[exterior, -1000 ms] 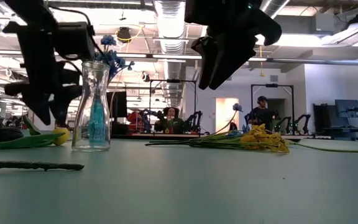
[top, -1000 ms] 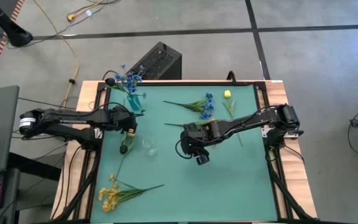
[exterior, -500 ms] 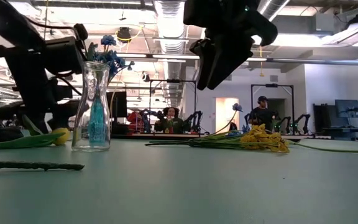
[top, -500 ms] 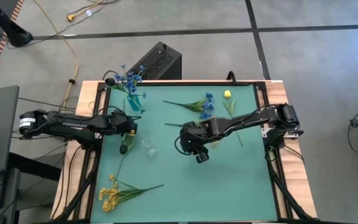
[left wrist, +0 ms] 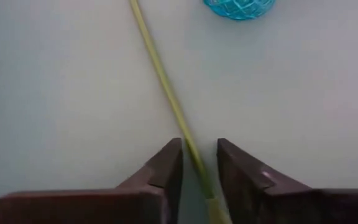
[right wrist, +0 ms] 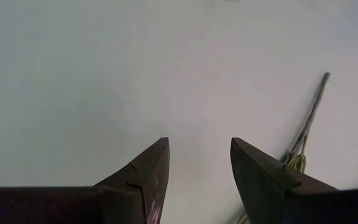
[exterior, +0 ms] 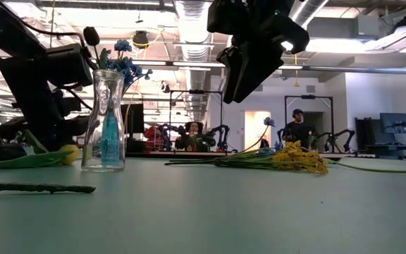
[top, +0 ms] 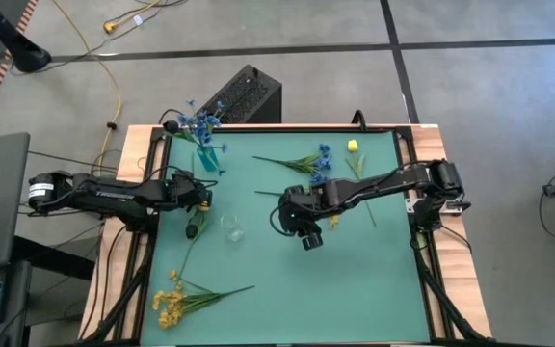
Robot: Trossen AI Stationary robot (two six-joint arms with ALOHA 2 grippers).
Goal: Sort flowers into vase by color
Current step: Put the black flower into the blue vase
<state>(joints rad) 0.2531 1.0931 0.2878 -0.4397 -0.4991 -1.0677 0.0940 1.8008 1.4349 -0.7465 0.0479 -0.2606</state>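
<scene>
A yellow bud stem (top: pixel 190 237) lies flat on the green table, its bud (exterior: pixel 68 154) next to the glass vase (exterior: pixel 104 120). My left gripper (left wrist: pixel 199 146) hangs over the stem of a dark bud, open, with one finger on each side of the thin stalk (left wrist: pixel 166 87); I see no touch. A blue vase (top: pixel 207 157) holding blue sprays stands near the far left corner. My right gripper (right wrist: pixel 199 143) hovers open above bare table at mid-table (top: pixel 303 234). A yellow spray (top: pixel 173 299) lies near the near left corner. A blue-and-yellow spray (top: pixel 311 164) and another yellow bud stem (top: pixel 354 147) lie near the far edge.
A small clear glass vase (top: pixel 229 226) stands between the two grippers. A black box (top: pixel 244 94) sits on the floor beyond the far edge. Bare green table stretches across the near right half. People and other equipment show far off in the room behind.
My left gripper has tipped over and sunk lower over the dark bud's stem. My right gripper has drifted a little toward the far left. No flower has moved.
</scene>
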